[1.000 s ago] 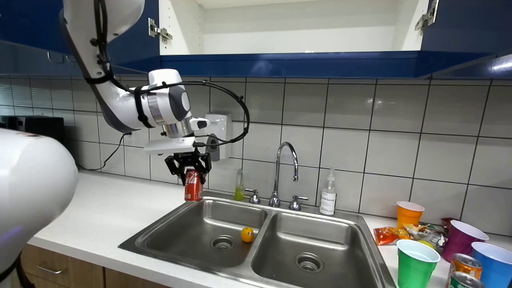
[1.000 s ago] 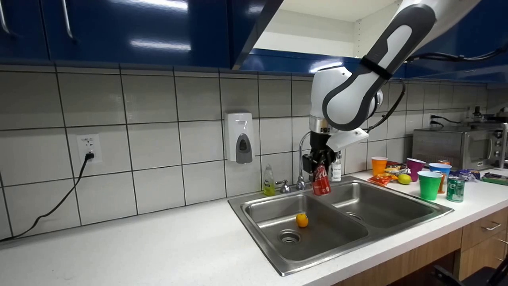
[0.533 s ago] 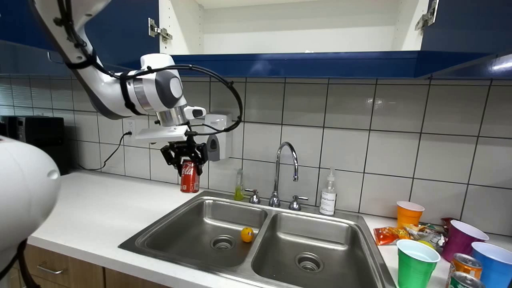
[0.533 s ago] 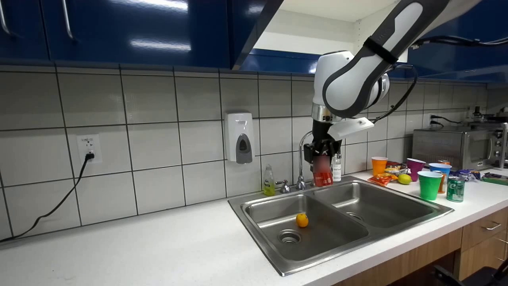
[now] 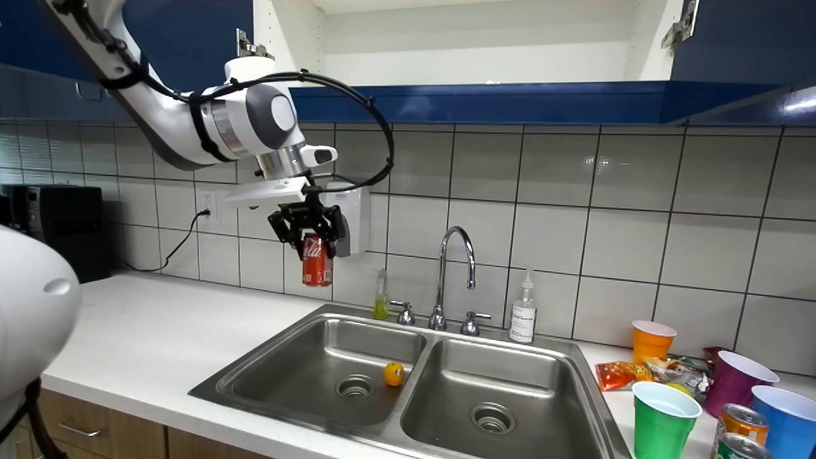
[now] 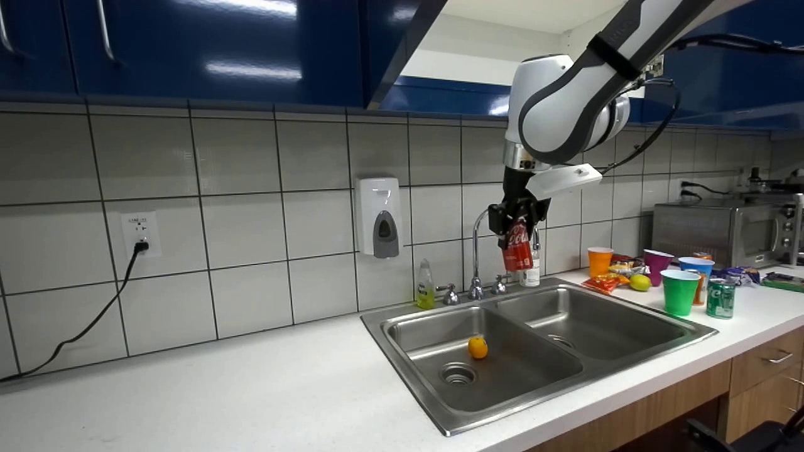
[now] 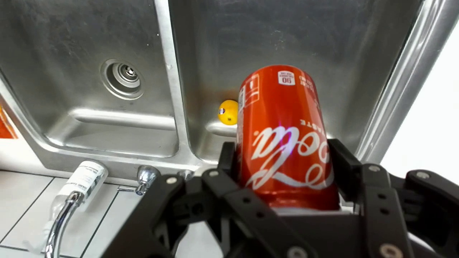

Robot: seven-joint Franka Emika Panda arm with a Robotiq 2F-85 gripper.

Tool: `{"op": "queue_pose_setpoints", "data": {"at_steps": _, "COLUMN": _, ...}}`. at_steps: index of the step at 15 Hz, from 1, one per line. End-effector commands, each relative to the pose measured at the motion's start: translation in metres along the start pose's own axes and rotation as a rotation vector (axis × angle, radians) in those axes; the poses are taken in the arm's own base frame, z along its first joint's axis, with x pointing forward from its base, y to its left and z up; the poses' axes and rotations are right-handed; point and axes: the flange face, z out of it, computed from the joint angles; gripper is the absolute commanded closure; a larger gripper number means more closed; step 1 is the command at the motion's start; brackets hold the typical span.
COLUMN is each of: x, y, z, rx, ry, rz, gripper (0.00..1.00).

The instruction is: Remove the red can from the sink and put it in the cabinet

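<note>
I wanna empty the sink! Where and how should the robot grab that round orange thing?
Probably pinch the round orange thing around its middle, from above: it's ball-shaped, and sink walls surround it. The end effector, holding the red can, must put it away first.

Red cylindrical metal can (image 7: 279, 107): white flowing script, small white printed square.
Black jointed hand (image 7: 282, 154): silver-toned screw heads.
Silver-grey stainless steel double-basin sink (image 6: 416, 378): bright streaks.
Dark blue wall cabinet (image 5: 484, 102): glossy outside, white within.
Pale grey square wall tiles (image 5: 554, 236): dark grid of grout lines.
Plain white flat surface (image 6: 220, 389).
Small round yellow-orange object (image 7: 230, 114) (dark sticker visible in the wrist view).
Green tapered plastic cup (image 5: 663, 426): white inside.
Purple plastic cup (image 5: 733, 392), blue plastic cup (image 5: 787, 424), orange plastic cup (image 5: 649, 349).
Green cylindrical metal can (image 6: 720, 300): white lettering.
White plastic soap dispenser (image 6: 377, 204): grey front panel.
Clear plastic bottle (image 6: 426, 294): yellow-green liquid.
White jointed robot arm (image 6: 553, 125): dark grey panels, black strap.
</note>
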Motion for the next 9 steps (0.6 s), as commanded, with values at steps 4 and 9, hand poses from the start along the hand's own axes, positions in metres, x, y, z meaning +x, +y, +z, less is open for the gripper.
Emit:
{"op": "queue_pose_setpoints", "data": {"at_steps": 4, "x": 0.016, "y": 0.021, "z": -0.036, "rx": -0.02, "ry": 0.043, "rz": 0.005, "gripper": 0.6}}
{"op": "queue_pose_setpoints", "data": {"at_steps": 9, "x": 0.03, "y": 0.031, "z": -0.059, "rx": -0.034, "ry": 0.063, "rz": -0.001, "gripper": 0.6}}
